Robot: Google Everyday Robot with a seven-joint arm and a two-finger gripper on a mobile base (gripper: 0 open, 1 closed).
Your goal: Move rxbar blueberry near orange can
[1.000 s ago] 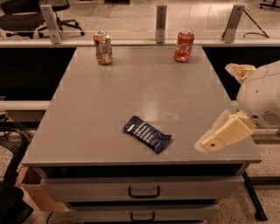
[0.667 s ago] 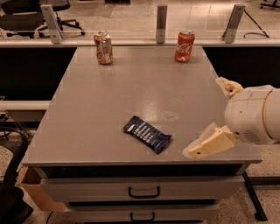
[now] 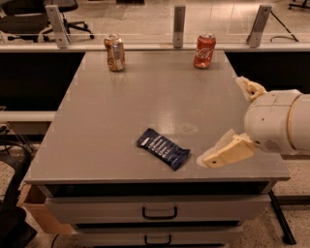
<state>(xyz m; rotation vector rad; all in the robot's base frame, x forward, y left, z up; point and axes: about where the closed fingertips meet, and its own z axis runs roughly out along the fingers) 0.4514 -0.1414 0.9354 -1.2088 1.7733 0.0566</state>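
The rxbar blueberry (image 3: 162, 148), a flat dark navy wrapper with pale text, lies at an angle on the grey table (image 3: 145, 97) near its front edge. The orange can (image 3: 115, 52), orange-tan with pale patches, stands upright at the back left of the table. My gripper (image 3: 221, 120) is at the right side of the table, to the right of the bar. It is open and empty, with its two cream fingers (image 3: 227, 151) spread wide apart. The nearer finger's tip is a short way from the bar's right end, not touching it.
A red-orange can with white script (image 3: 204, 50) stands at the back right of the table. Drawers with black handles (image 3: 159, 212) sit below the front edge. Grey posts (image 3: 179, 19) stand behind the table. An office chair (image 3: 29, 14) is at the far left.
My gripper has moved left over the table's right edge, and its nearer finger has come closer to the bar. The bar and both cans have not moved.
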